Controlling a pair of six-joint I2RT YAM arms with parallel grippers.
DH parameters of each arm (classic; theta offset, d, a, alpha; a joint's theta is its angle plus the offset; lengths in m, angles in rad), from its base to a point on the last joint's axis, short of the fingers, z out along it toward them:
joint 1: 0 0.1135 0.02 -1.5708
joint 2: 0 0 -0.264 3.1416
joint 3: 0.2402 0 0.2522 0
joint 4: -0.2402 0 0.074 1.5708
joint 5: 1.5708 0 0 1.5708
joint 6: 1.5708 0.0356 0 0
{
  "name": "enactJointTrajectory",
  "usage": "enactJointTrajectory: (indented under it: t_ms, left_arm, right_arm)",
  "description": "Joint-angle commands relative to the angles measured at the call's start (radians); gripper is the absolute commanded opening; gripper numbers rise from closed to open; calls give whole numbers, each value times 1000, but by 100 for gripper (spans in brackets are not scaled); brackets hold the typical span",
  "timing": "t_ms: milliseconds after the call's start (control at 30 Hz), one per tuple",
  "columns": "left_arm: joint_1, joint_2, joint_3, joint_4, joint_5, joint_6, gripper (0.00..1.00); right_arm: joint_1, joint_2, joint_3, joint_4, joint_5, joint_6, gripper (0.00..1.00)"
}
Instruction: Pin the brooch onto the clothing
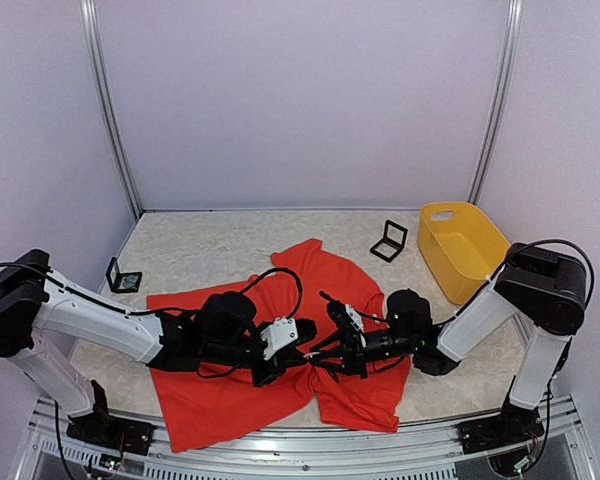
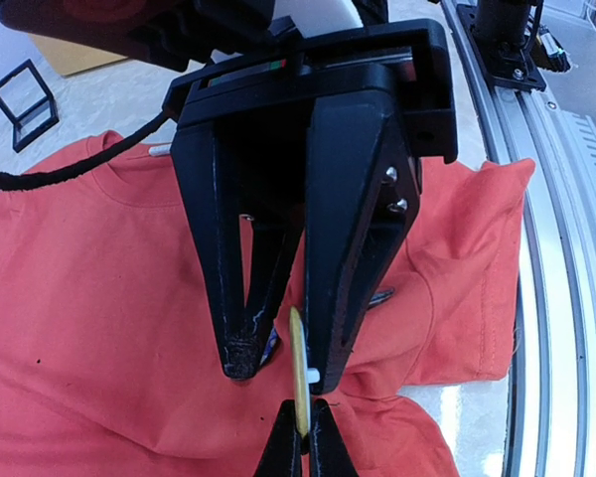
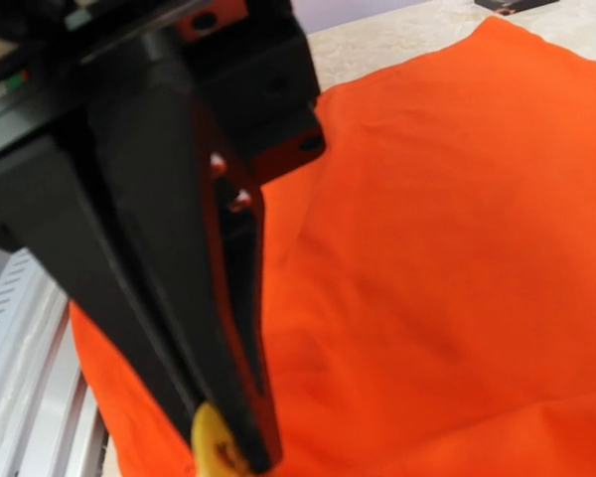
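From overhead, the left gripper (image 1: 298,355) and the right gripper (image 1: 327,358) are meeting tip to tip over the T-shirt (image 1: 230,400). Their black fingers are hiding most of what is between them. The right wrist camera is not showing its own fingers. Instead the left gripper (image 3: 240,452) is filling the left half of that frame, blurred and cut off at the top. Only a yellow sliver of the brooch (image 3: 211,447) is peeking out at its tip, against the bottom edge. The left wrist view is giving the clearest look: the brooch (image 2: 298,363) is standing edge-on as a thin yellow strip, with its face turned out of sight.

The left gripper is pinching the lower end of that strip, its fingers nearly together. The right gripper (image 2: 284,370) is pointing back at the camera with its fingers a little apart, one on each side of the brooch. The strip is sitting close to one of them, possibly touching it, though the angle is leaving that unclear.

The T-shirt is lying spread and rumpled on the table (image 1: 210,245), directly beneath both grippers. A yellow basket (image 1: 460,250) is sitting at the far right, apart from the shirt.
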State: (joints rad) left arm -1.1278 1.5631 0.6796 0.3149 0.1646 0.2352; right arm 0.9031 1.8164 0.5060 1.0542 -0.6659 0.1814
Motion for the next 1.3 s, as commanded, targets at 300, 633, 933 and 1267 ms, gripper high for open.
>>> enactJointTrajectory:
  t_ms: [300, 633, 933, 1267]
  left_arm:
    - [-19, 15, 21, -27, 51, 2, 0]
    - [-22, 23, 23, -12, -15, -5, 0]
    - [-109, 40, 49, -67, -256, 86, 0]
    - [-302, 226, 305, -570, -402, 216, 38]
  right_arm:
    - [-33, -30, -37, 91, 62, 22, 26]
    - [-34, -69, -77, 84, 47, -30, 33]
    - [-34, -138, -96, -15, 113, -39, 35]
    - [-35, -289, -103, -282, 673, -1, 36]
